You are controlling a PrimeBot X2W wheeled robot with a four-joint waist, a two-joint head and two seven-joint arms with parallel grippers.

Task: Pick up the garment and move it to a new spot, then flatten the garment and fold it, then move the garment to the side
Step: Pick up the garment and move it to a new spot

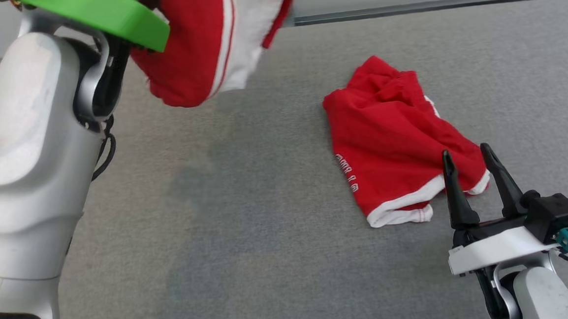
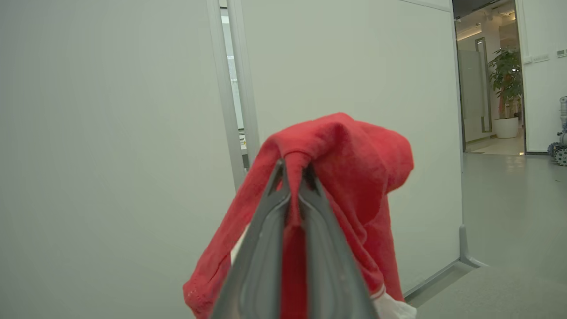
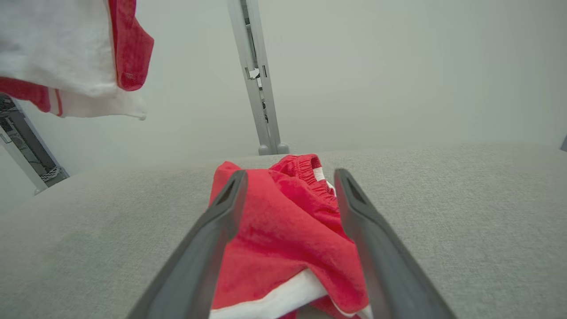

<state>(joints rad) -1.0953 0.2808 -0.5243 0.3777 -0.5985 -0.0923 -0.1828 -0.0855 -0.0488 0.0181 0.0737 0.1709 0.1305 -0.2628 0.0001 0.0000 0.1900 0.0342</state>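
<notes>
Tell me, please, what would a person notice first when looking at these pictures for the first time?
First comes the red and white garment, hanging in the air at the upper left of the head view, pinched by the shut left gripper. Next, the red shorts lie crumpled on the grey surface, right of the middle, with the open right gripper at their white hem.

Even, soft light, no glare. A faint broad shadow lies on the grey counter [image 1: 193,204]. The far doorway [image 2: 487,88] glows brighter. Wrist views bend at the edges.
</notes>
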